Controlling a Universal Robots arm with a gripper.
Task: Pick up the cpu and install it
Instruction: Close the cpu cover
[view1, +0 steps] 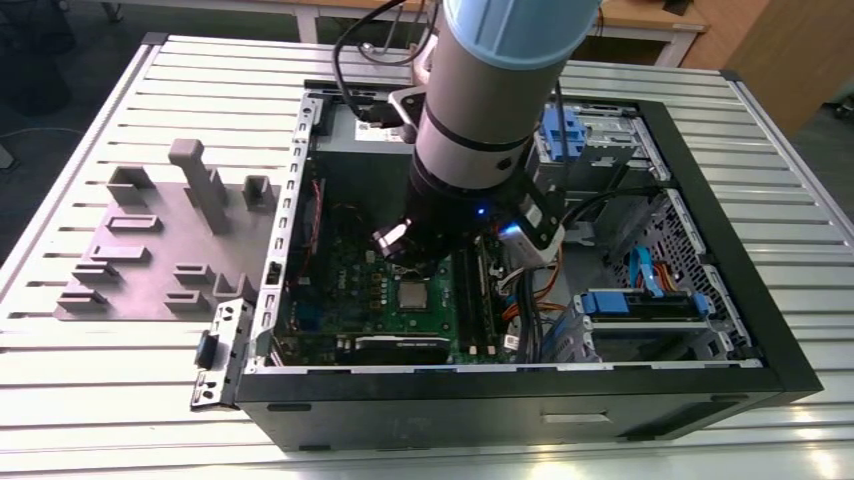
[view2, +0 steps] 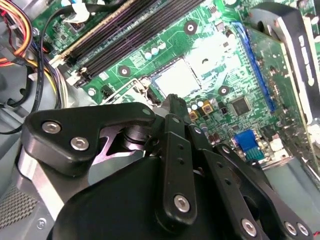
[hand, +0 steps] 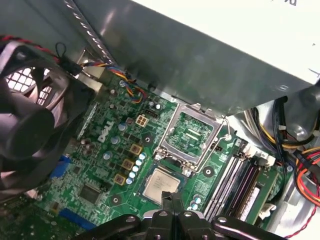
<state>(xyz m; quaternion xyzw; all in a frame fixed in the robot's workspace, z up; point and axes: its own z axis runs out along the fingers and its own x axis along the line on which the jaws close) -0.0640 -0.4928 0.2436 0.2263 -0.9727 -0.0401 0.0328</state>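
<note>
A: Exterior view's left first: grey plastic fixture (view1: 147, 255) on the slatted worktop (view1: 120, 90). Next, the open computer case (view1: 467, 400), lying on its side. The arm (view1: 487, 90) reaches down into it, over the motherboard (view1: 340, 300).

B: Where's the cpu?

A: The cpu (hand: 161, 185) lies flat on the board, just beside the raised socket frame (hand: 169, 129). I'd judge it's in the socket seat, with the frame not yet closed over it.

B: Gripper?

A: In the first wrist view the gripper (hand: 172, 199) hangs close above the chip's near edge. The fingers (hand: 167, 202) are pressed together with nothing between them. I can't tell whether the tips touch the chip.

B: Further to the exterior view's right?

A: Memory slots (view1: 470, 300) just beside the chip, then blue drive bays (view1: 641, 305).

B: Risks?

A: Three, as I read it.
- Closed tips sit over one edge, not the centre. A push there could tip the chip in its seat and damage the contacts beneath.
- The chip is thin and smooth-topped, with little edge to grip. A pinch could slip and skid it across the board.
- The raised frame stands close. A sideways drift could catch it.
</note>
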